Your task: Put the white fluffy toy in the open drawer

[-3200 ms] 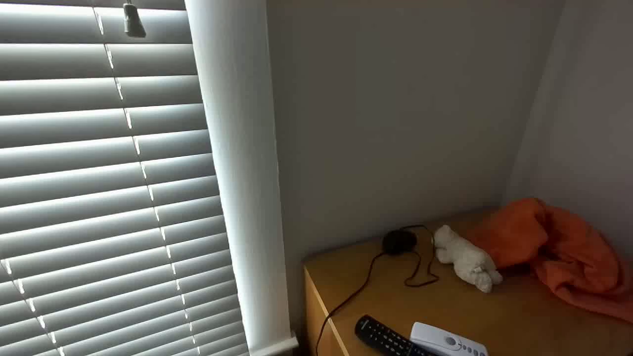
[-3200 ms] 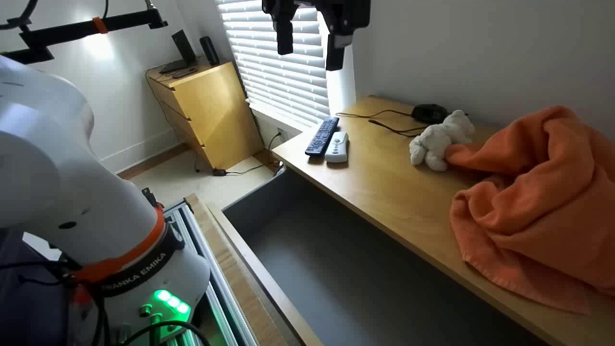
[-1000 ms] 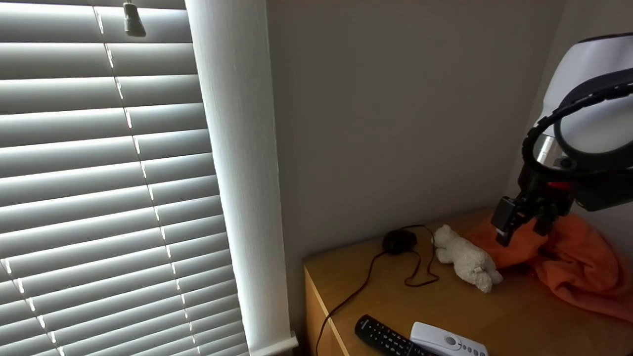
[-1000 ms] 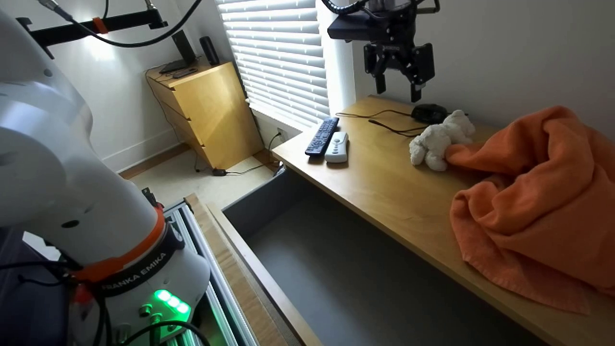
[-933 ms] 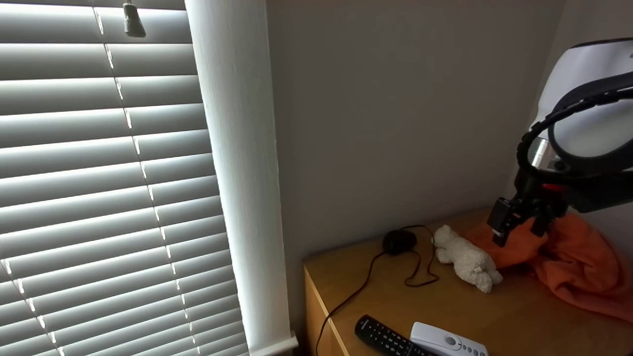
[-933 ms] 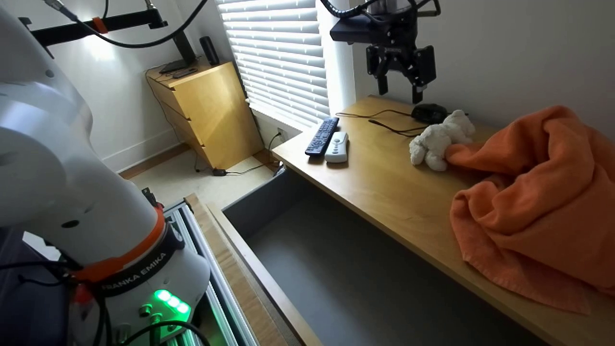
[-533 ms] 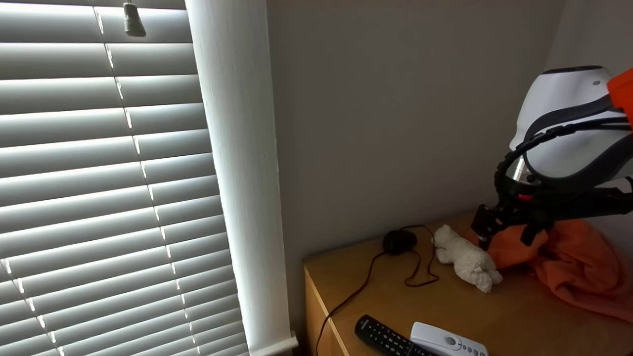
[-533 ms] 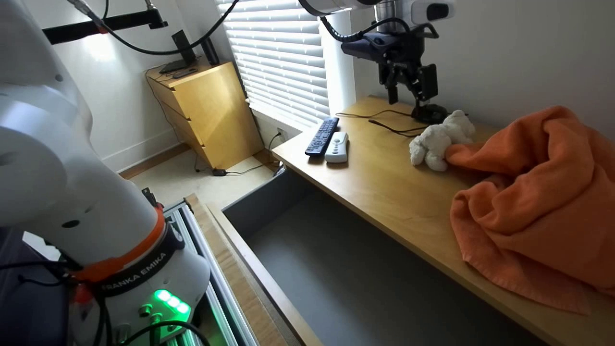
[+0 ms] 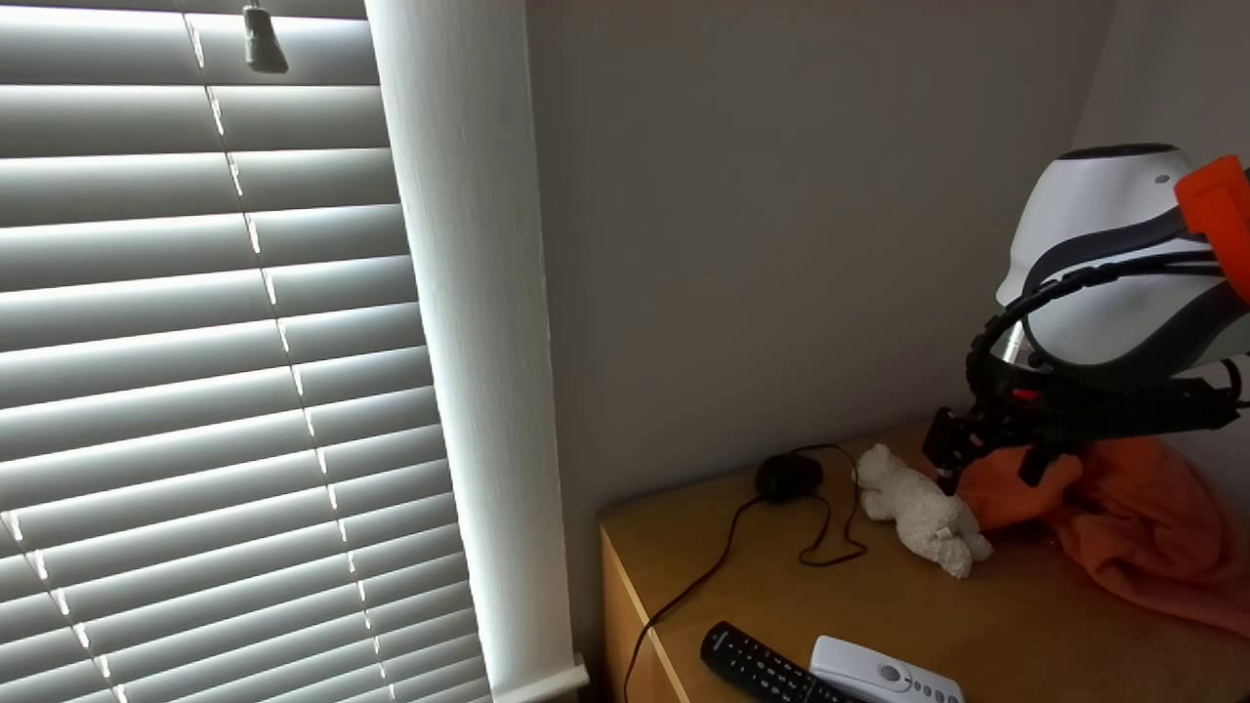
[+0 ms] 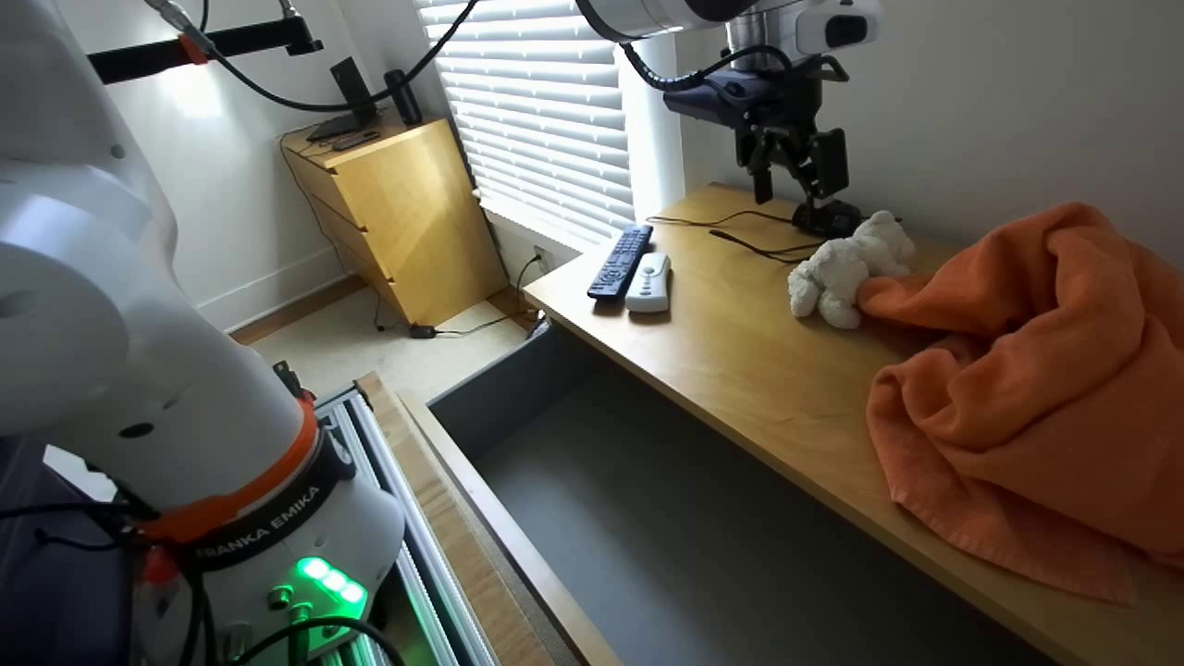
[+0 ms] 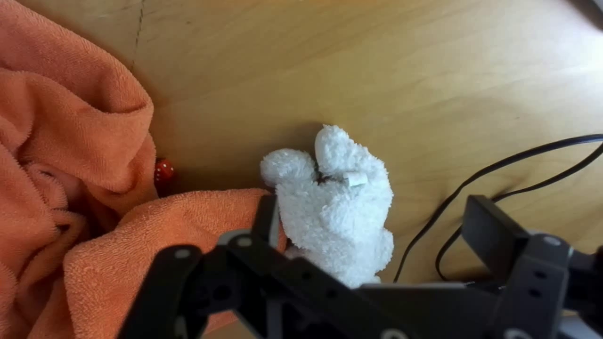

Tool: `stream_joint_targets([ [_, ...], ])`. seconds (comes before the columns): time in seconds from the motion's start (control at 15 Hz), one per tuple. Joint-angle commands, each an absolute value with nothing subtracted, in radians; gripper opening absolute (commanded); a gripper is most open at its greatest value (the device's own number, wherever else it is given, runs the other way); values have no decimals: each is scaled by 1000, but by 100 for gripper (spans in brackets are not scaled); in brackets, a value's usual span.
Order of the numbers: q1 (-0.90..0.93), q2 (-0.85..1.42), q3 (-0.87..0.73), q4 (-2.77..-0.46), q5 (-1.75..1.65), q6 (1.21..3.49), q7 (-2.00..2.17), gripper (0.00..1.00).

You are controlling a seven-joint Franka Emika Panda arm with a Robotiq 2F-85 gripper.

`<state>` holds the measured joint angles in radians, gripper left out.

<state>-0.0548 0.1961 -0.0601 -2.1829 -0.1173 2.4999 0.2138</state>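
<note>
The white fluffy toy lies on the wooden dresser top, against the orange towel. It shows in both exterior views (image 9: 916,513) (image 10: 849,270) and in the wrist view (image 11: 337,212). My gripper (image 9: 989,478) is open and empty, pointing down above the dresser top. It also shows in an exterior view (image 10: 789,199), above the black adapter and close to the toy. In the wrist view the gripper (image 11: 374,212) has the toy between its spread fingers, nearer the left finger; the toy's lower end is hidden by the gripper. The open grey drawer (image 10: 666,499) is below the dresser top's front edge.
The orange towel (image 10: 1036,370) lies bunched beside the toy. A black adapter (image 9: 789,477) with a cable is on the toy's other side. A black remote (image 10: 622,262) and a white remote (image 10: 649,282) lie near the front edge. A red die (image 11: 164,170) sits by the towel.
The gripper has come down from high up towards the toy, moving down and left in an exterior view. It stays open. The toy, towel and drawer have not moved.
</note>
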Motion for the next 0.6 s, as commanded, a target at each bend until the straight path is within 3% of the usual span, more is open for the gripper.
stream_joint_targets([
  [0.0, -44, 196, -71, -2182, -113, 2498, 210, 100],
  [0.53, -24, 332, -109, -2125, -198, 2665, 226, 100],
])
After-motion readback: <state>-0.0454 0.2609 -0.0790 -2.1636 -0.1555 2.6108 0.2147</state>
